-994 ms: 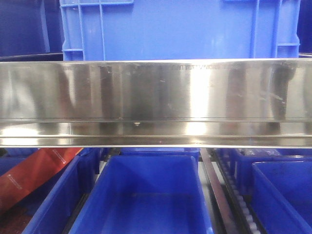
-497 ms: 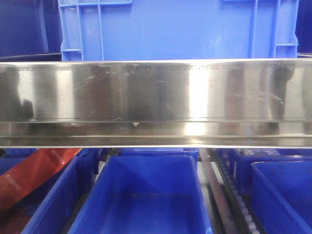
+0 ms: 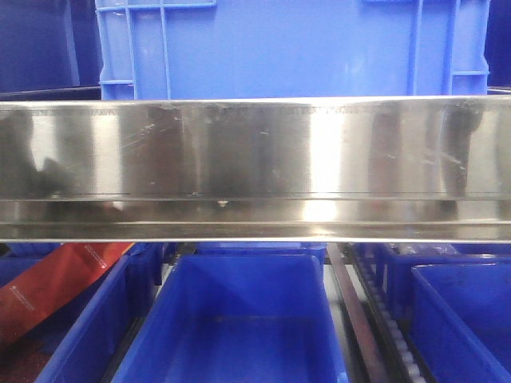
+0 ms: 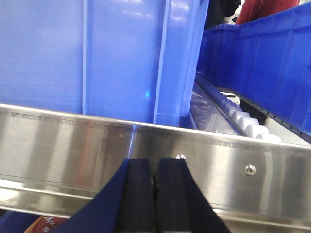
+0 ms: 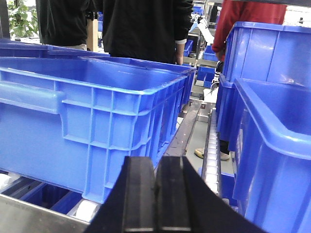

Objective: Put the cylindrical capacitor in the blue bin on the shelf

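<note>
In the front view we see, at far left under the rail (image 3: 255, 148) of the shelf, a red packet (image 3: 48, 287) lying in a low bin. Next to it sits an open blue bin (image 3: 231, 319) with nothing visible inside, then a roller track (image 3: 391, 335), then another bin (image 3: 463, 319) at the right edge. Above the rail stands a big blue crate (image 3: 295, 48).

In the left wrist view our left gripper (image 4: 154, 194) has its two dark pads pressed together, clenched with nothing visible between them. It sits just in front of the steel rail (image 4: 218, 165), with a blue crate (image 4: 97, 53) behind and white rollers (image 4: 238, 116) running back to the right.

In the right wrist view our right gripper (image 5: 155, 194) is likewise clamped, pads meeting along a thin seam; we see no object in it. It faces a handled blue crate (image 5: 92, 121) at left, a roller lane (image 5: 211, 155) in the middle, and another crate (image 5: 272, 145) at right. People (image 5: 141, 24) stand behind.

We cannot find the capacitor in any view.
</note>
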